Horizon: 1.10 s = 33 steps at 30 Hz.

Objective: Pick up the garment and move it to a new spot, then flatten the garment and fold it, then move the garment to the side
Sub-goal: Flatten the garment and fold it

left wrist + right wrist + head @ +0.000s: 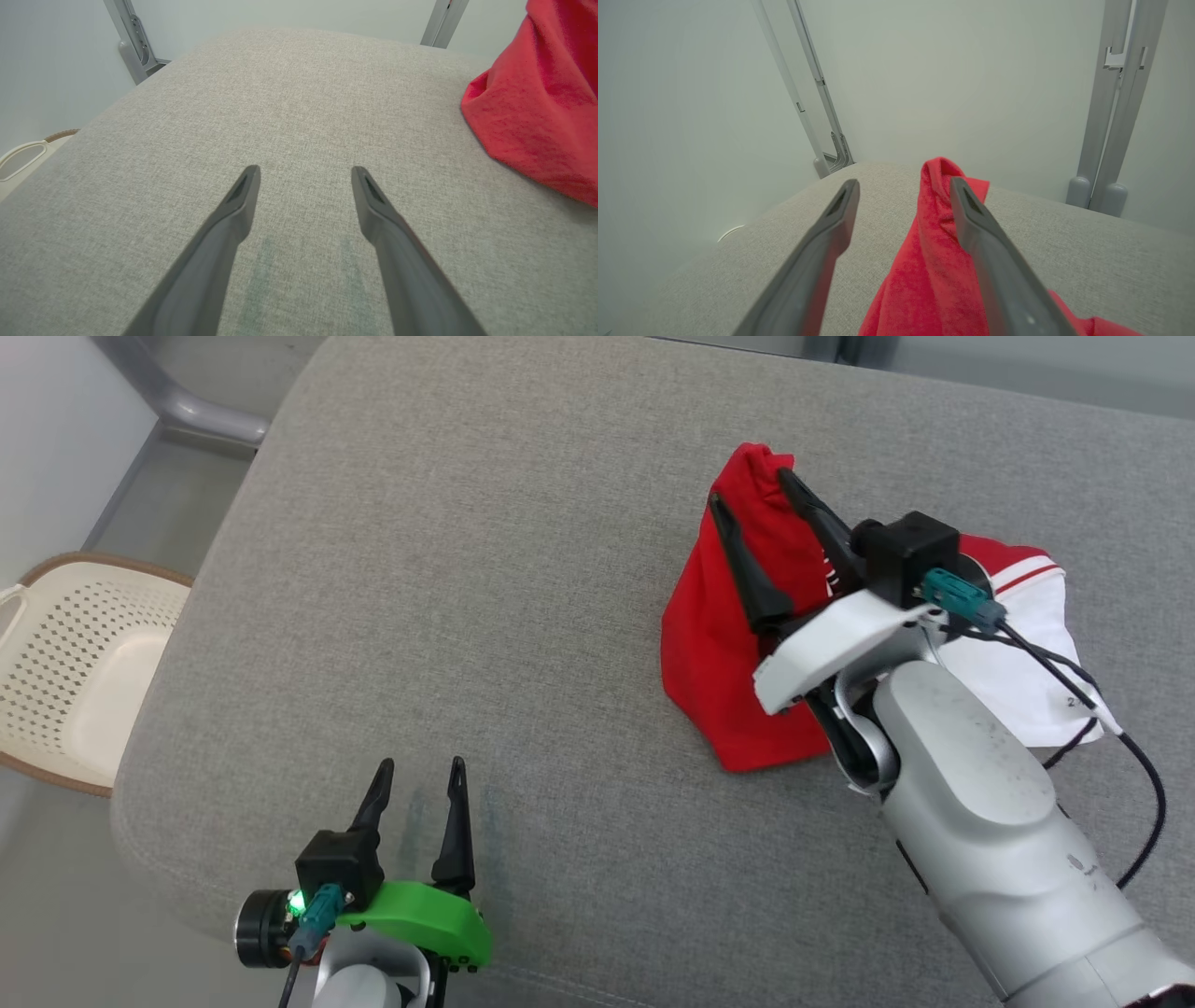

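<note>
The garment (724, 644) is red with a white striped part, bunched in a peaked heap at the right of the grey padded table (467, 569). My right gripper (750, 488) stands open at the peak, fingers spread, the red cloth (934, 242) rising between them against the right finger (971, 219). My left gripper (418, 767) is open low over the table's near edge, nothing between its fingers (233, 214). The left wrist view catches the garment's red edge (537, 112) at far right.
A cream perforated basket (79, 663) sits on the floor left of the table. Grey metal frame posts (1106, 140) stand behind the table against a pale wall. A black cable (1120, 747) trails from the right wrist over the white cloth.
</note>
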Motion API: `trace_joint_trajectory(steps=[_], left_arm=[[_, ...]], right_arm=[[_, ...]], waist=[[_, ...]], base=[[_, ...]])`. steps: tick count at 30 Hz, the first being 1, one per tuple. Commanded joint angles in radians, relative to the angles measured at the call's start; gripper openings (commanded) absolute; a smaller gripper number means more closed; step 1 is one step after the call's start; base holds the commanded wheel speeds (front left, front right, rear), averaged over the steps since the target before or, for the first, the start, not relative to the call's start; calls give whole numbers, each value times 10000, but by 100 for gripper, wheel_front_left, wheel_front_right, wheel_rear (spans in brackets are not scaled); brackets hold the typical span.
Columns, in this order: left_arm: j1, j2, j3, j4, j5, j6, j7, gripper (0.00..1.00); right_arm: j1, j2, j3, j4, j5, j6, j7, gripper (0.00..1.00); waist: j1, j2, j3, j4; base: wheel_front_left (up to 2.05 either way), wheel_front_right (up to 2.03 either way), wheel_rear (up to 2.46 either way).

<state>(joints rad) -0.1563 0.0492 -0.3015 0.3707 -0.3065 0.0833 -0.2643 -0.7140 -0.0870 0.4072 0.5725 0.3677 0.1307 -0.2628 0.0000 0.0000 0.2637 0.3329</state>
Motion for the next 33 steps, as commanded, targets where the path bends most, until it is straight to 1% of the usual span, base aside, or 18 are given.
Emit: trace_joint_trajectory(steps=[1,4,7,10,13,16,22,24,30,31,32,33], left_arm=[[-211,28,36,-34,78,-27,6,100],[-231,30,121,-29,202,-71,6,100],[-251,30,160,-17,321,-120,6,100],[-186,31,215,12,385,-155,6,100],[-96,33,218,34,377,-186,6,100],[-36,31,200,37,390,-226,6,100],[70,31,186,25,327,-197,6,100],[10,30,141,13,290,-186,6,100],[-125,30,66,-47,220,-122,6,100],[-126,30,57,-62,220,-128,6,100],[-123,30,57,-68,218,-124,6,100],[-124,30,62,-71,214,-112,6,100]], right_arm=[[408,-126,-237,-278,28,-1,-26,100],[1107,-359,-770,-925,-25,-1,-26,100],[1773,-462,-1177,-1279,-84,-1,-26,100],[2397,-520,-1390,-1331,-182,0,-26,100],[2858,-535,-1377,-1097,-335,0,-26,100],[3133,-455,-1211,-859,-375,0,-26,100],[3507,-307,-265,-424,-138,-1,-26,100],[3481,-304,132,-6,-58,-1,-26,100],[3056,-207,145,926,-208,-1,-26,100],[3008,-160,191,1110,-241,-1,-26,90],[2959,-135,225,1213,-274,-1,-25,69],[2874,-106,265,1301,-314,-1,-25,35]], waist=[[0,0,-113,-420],[0,0,-239,-787],[0,0,-390,-1065],[0,0,-533,-1294],[0,0,-624,-1394],[0,0,-650,-1410],[0,0,-558,-1204],[0,0,-481,-1085],[0,0,-374,-875],[0,0,-366,-844],[0,0,-359,-822],[0,0,-352,-796]], base=[[0,0,0],[0,0,0],[0,0,0],[0,0,0],[0,0,0],[0,0,0],[0,0,0],[0,0,0],[0,0,0],[0,0,0],[0,0,0],[0,0,0]])
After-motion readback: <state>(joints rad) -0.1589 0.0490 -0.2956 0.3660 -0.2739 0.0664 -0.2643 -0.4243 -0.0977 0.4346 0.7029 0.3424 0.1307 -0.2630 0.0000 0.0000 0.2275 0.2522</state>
